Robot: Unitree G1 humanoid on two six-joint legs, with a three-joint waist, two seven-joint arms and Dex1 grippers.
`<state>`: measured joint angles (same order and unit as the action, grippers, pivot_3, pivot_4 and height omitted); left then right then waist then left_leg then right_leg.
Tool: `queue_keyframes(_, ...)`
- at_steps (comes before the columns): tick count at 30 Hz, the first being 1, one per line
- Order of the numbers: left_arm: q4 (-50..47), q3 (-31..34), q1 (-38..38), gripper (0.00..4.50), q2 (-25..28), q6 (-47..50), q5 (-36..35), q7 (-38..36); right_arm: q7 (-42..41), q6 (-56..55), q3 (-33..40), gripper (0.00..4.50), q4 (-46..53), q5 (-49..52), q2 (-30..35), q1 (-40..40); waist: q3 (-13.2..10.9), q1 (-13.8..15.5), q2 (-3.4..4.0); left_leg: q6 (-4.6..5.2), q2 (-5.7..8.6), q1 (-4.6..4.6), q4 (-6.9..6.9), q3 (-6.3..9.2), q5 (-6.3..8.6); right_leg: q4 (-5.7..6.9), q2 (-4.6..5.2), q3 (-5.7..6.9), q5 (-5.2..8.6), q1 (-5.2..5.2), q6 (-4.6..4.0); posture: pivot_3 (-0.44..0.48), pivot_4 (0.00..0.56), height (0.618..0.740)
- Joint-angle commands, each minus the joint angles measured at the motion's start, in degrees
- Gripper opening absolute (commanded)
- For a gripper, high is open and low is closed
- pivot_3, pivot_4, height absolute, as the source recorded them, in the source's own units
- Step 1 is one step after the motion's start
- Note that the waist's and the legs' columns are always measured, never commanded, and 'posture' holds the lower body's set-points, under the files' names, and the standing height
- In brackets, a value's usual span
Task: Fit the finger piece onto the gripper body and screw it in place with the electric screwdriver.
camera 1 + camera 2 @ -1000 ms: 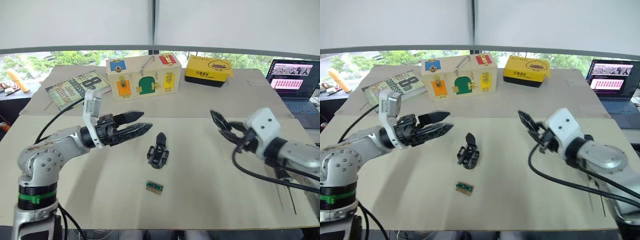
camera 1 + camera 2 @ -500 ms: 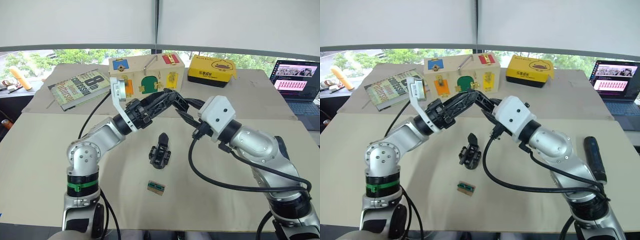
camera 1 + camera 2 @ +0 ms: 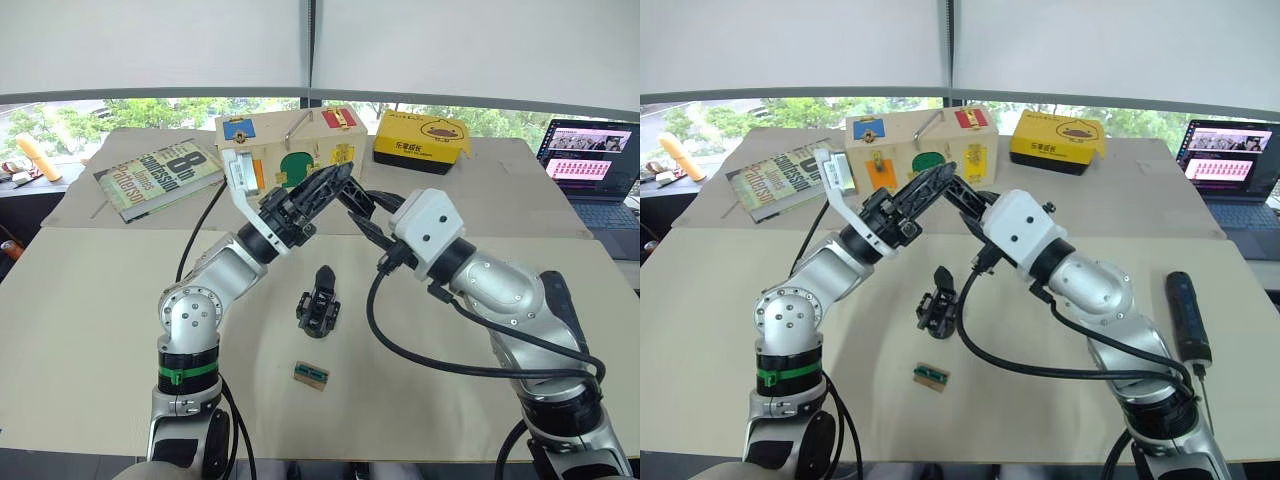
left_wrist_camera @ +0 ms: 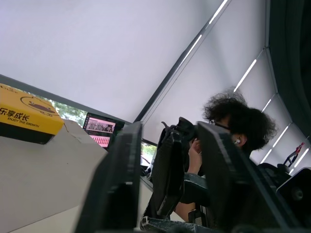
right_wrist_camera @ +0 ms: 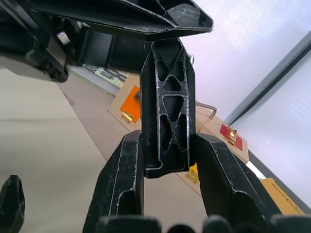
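One small green-and-tan block [image 3: 310,374] lies nearest me. Just beyond it sits the one gripper body [image 3: 318,303], its black finger pointing away from me. To the right lies the single electric screwdriver [image 3: 1188,318], long axis near-to-far, bit toward me. Both arms reach inward and meet above the table. I see the right gripper [image 5: 167,138] pinching the one finger piece [image 5: 167,107], lengthwise along its fingers. The left gripper [image 3: 340,180] is spread around it, angled up. Behind stands one wooden box [image 3: 290,150].
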<state>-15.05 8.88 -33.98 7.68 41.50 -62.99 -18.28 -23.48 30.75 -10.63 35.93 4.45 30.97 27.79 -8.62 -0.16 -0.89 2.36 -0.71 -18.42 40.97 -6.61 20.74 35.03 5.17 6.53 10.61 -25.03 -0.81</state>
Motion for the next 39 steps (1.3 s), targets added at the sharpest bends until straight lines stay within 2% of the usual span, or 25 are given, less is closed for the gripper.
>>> queue_keyframes(1,-2.63,-1.01,0.39,0.05,-1.14,0.09,-1.6,0.15,0.19,0.6,1.5,1.12,1.63,-1.01,-0.38,0.27,0.0,0.01,0.0,0.0,0.0,0.0,0.0,0.0,0.0,0.0,0.0,0.0,0.0,0.0,0.0,0.0,0.15,0.74)
queue_keyframes(7,-3.85,-1.5,2.23,0.0,-3.12,0.85,-3.7,1.86,-0.31,0.0,2.41,1.12,1.99,-0.44,-1.91,0.56,0.0,-0.03,0.0,0.0,-0.01,0.0,0.0,0.01,0.0,-0.01,-0.01,0.0,0.0,0.0,0.0,0.0,0.15,0.74)
queue_keyframes(9,-4.01,-0.97,2.36,0.0,-3.75,0.16,-4.29,2.25,-0.41,-0.25,3.65,2.14,2.74,0.22,-2.59,0.42,0.0,-0.02,0.0,0.0,-0.02,0.0,0.0,0.01,0.0,-0.01,0.0,0.0,0.0,0.0,0.0,0.0,0.15,0.74)
queue_keyframes(13,-2.37,1.76,0.19,0.0,-2.66,-1.12,-5.91,0.62,-5.65,0.4,8.75,3.55,4.67,5.24,-0.18,-0.69,0.0,0.43,0.0,0.01,0.01,-0.04,0.03,0.05,0.0,-0.03,0.03,0.04,0.0,0.01,0.0,0.0,0.15,0.74)
queue_keyframes(16,0.19,3.13,-2.52,0.0,2.81,0.6,-6.77,-5.28,-12.45,4.24,16.19,4.48,5.49,16.5,2.83,-0.47,-0.01,0.45,0.01,0.01,0.0,-0.03,0.01,0.06,0.0,-0.04,-0.01,0.08,0.0,0.01,0.0,0.0,0.15,0.74)
queue_keyframes(18,2.69,3.19,-4.77,0.0,8.07,2.91,-6.67,-11.24,-16.23,8.59,20.86,4.48,4.74,24.1,6.03,0.4,-0.03,0.3,0.03,-0.01,-0.01,-0.03,0.01,0.06,-0.01,-0.03,-0.04,0.1,0.01,0.01,-0.02,0.0,0.15,0.74)
queue_keyframes(23,10.19,-0.07,-10.85,0.0,22.03,11.59,-5.23,-27.84,-22.67,29.55,29.65,4.48,0.22,51.85,17.12,3.66,-0.19,-0.04,0.05,0.0,-0.01,-0.02,-0.02,0.08,-0.01,0.01,-0.04,0.17,0.02,0.01,-0.06,0.0,0.15,0.74)
queue_keyframes(25,12.07,-2.63,-12.72,0.0,25.52,13.71,-3.72,-33.6,-22.53,35.42,29.55,4.48,-1.99,59.29,20.7,5.22,-0.24,-0.19,0.07,0.0,0.0,-0.02,-0.06,0.11,-0.02,0.03,-0.02,0.24,0.02,0.01,-0.11,0.0,0.15,0.74)
queue_keyframes(27,12.45,-6.92,-14.33,0.0,28.54,13.71,0.29,-40.21,-18.63,40.14,26.85,4.48,-4.72,62.14,21.46,7.93,-0.24,-0.25,0.07,0.0,-0.01,-0.01,-0.1,0.13,-0.01,0.0,0.0,0.27,0.02,0.03,-0.12,0.0,0.15,0.74)
queue_keyframes(33,12.44,-12.25,-16.98,0.0,28.62,15.48,3.62,-47.88,-6.7,47.15,21.03,4.48,-8.75,72.44,17.05,14.16,-0.28,-0.39,0.07,0.0,-0.01,-0.08,-0.07,0.14,-0.01,0.02,0.09,0.28,0.02,-0.03,-0.12,0.0,0.15,0.74)
queue_keyframes(35,12.27,-13.83,-17.33,0.0,27.83,15.4,4.87,-49.24,-0.9,49.15,17.4,4.48,-11.06,73.85,13.4,17.52,-0.29,-0.43,0.08,0.0,-0.02,-0.1,-0.07,0.15,-0.01,0.02,0.09,0.3,0.02,-0.05,-0.12,0.0,0.15,0.74)
queue_keyframes(39,13.53,-14.6,-18.0,0.0,27.0,14.82,7.5,-50.6,3.0,50.75,14.94,4.48,-12.35,79.24,11.81,19.91,-0.3,-0.5,0.1,-0.01,-0.02,-0.12,-0.05,0.14,-0.02,0.04,0.11,0.3,0.01,-0.07,-0.12,0.0,0.15,0.74)
